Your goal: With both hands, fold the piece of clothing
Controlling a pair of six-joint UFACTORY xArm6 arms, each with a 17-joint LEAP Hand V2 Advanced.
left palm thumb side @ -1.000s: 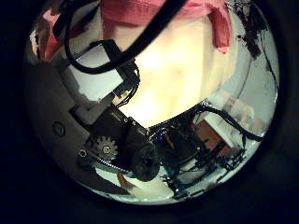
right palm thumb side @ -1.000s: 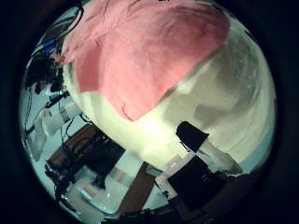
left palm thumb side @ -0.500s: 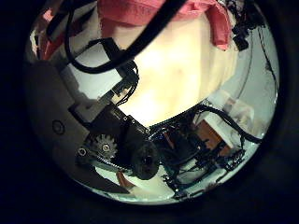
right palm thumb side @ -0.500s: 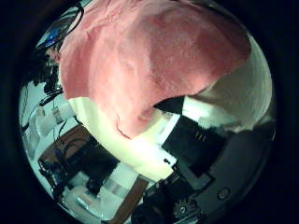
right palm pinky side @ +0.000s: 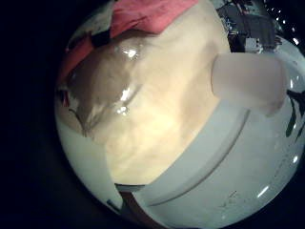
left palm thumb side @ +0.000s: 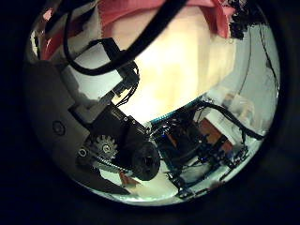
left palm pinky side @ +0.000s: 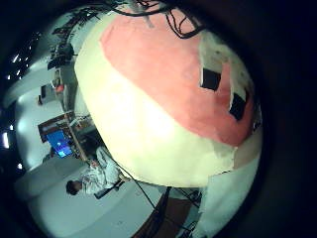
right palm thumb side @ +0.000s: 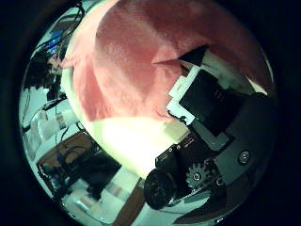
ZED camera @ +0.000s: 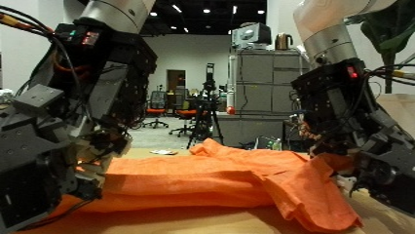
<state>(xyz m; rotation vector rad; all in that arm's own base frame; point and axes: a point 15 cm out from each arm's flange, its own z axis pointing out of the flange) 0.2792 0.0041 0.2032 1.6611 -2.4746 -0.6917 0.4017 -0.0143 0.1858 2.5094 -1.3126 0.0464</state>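
An orange piece of clothing [ZED camera: 220,185] lies spread in loose folds on the pale table [ZED camera: 195,222]. My left hand [ZED camera: 71,117] hangs low over the cloth's end on its side. My right hand [ZED camera: 351,117] is down at the other end. In the right thumb side palm view a finger [right palm thumb side: 202,89] is bent over the cloth [right palm thumb side: 122,66], its tip on the fabric. The left little finger side palm view shows the cloth [left palm pinky side: 163,64] on the table [left palm pinky side: 139,134]. The cloth edge also shows in the left thumb side palm view [left palm thumb side: 141,11] and the right little finger side palm view [right palm pinky side: 143,14].
A grey cabinet [ZED camera: 266,93] and office chairs stand behind the table. The right little finger side palm view shows bare table [right palm pinky side: 152,105] and its right edge close under that hand.
The right palm has come closer to the cloth, and its finger has curled in across the fabric. The left thumb side palm view is almost unchanged.
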